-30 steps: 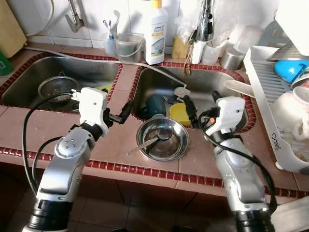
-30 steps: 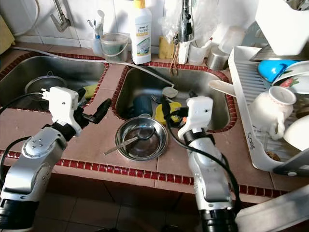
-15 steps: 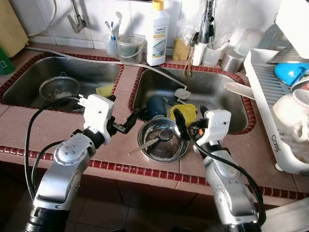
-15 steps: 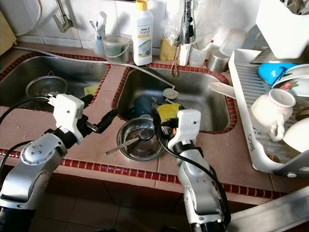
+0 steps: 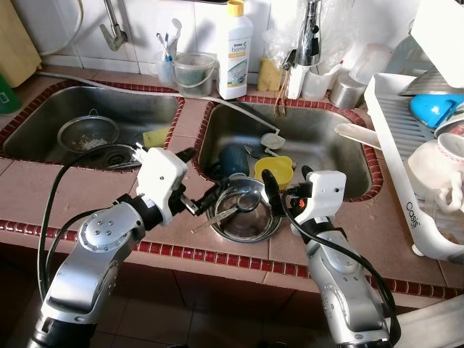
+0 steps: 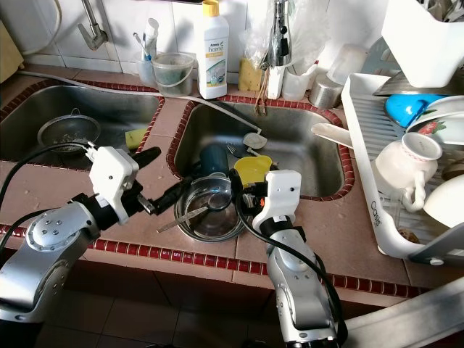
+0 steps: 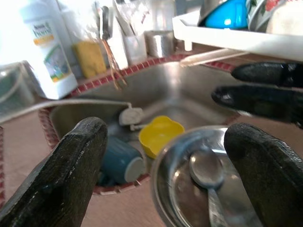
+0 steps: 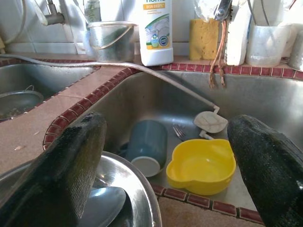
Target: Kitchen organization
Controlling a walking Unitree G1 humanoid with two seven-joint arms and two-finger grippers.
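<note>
A round stainless-steel bowl (image 5: pixel 243 212) sits on the tiled counter (image 5: pixel 65 190) at the front edge of the right sink basin (image 5: pixel 312 138), its far rim overhanging the basin; a metal spoon (image 5: pixel 230 209) lies in it, handle pointing out over the near-left rim. The left gripper (image 5: pixel 205 197) stands at the bowl's left rim and the right gripper (image 5: pixel 272 196) at its right rim, both with fingers spread apart and grasping nothing; the wrist views show each pair of black fingers straddling the bowl edge with clear space between. Judgement: the bowl is thin-walled, rigid, light and polished, so it is likely slippery and may skid on the glazed tile; the rolled rim is the sound purchase, pinched from opposite sides. The loose spoon may slide or rattle out if the bowl tips. Inside the basin, just behind the bowl, lie a yellow plastic bowl (image 5: pixel 278 170), smooth and lobed, a dark blue mug (image 5: pixel 233 159) on its side, and a fork (image 8: pixel 178 132). A white detergent bottle (image 5: pixel 235 49) and a yellow sponge (image 5: pixel 270 72) stand at the back edge. A white dish rack (image 5: pixel 406 174) holding ceramic cups occupies the counter's right end.
</note>
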